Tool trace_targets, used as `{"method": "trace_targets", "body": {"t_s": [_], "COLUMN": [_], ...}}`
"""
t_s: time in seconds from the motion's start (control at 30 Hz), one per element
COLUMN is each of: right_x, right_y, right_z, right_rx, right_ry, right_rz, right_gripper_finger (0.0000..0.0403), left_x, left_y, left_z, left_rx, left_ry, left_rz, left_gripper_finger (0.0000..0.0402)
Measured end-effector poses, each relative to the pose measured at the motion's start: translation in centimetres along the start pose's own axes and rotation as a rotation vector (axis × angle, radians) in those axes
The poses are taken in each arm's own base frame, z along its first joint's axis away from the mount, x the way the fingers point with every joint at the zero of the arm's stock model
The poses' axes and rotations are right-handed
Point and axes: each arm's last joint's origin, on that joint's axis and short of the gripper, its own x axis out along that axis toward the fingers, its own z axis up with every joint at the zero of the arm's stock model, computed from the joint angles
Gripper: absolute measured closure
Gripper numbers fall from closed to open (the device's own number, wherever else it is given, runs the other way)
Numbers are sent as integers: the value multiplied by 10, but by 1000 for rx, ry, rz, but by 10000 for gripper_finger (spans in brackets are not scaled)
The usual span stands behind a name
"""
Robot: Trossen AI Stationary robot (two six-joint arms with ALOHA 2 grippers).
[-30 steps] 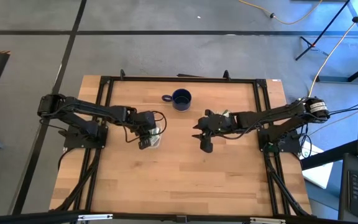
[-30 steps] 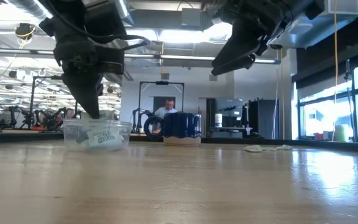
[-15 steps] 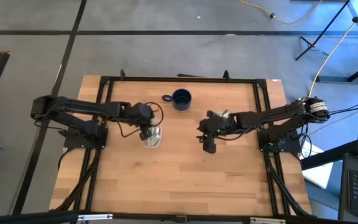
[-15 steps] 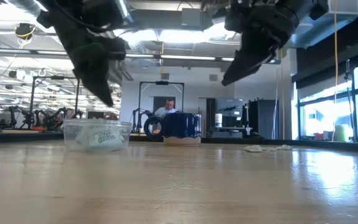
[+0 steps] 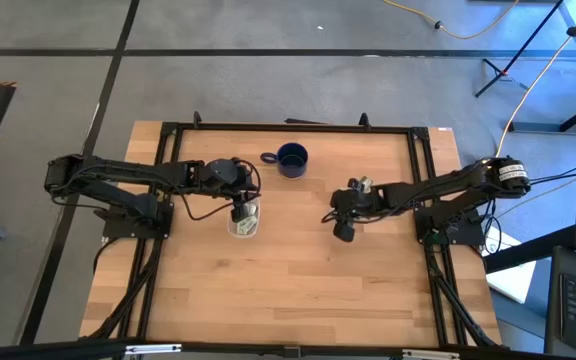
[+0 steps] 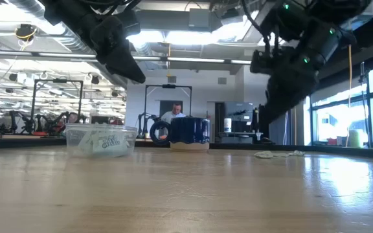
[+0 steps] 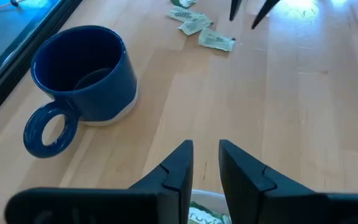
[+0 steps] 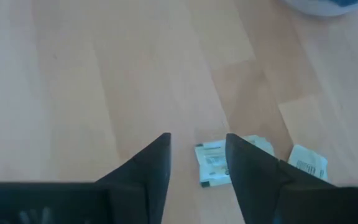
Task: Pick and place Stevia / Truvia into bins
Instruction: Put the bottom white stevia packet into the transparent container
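Observation:
The clear tub stands on the table's left half with several pale green Truvia sachets inside. My left gripper hovers above the tub's rim, fingers slightly open and empty. A few more sachets lie flat on the wood, right of the dark blue mug; they also show in the low view. My right gripper hangs open just above them, pointing down, touching nothing. In the high view my right arm covers most of these sachets.
The blue mug stands near the far edge between the two arms, its handle toward the left. Bare wood stretches across the near half of the table. A black frame runs around the tabletop. A person sits far behind the table.
My left gripper has risen out of the tub and drawn up and slightly toward the far edge; a sachet stays in the tub. My right gripper has swung toward the table's right, tipped to point down, and dropped closer to the loose sachets.

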Motion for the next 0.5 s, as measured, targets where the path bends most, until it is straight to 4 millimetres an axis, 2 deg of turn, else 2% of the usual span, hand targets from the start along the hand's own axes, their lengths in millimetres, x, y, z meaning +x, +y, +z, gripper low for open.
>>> {"method": "trace_targets", "body": {"t_s": [0.23,0.5], "right_x": [12,19], "right_y": [-11,-16], "right_z": [-19,-38], "right_rx": [3,12], "right_ry": [-16,-8], "right_rz": [-16,-23], "right_gripper_finger": [279,286], "left_x": [0,0], "left_y": [0,0], "left_z": [0,0], "left_rx": [0,0], "left_ry": [2,2], "left_rz": [0,0], "left_gripper_finger": [336,336]}}
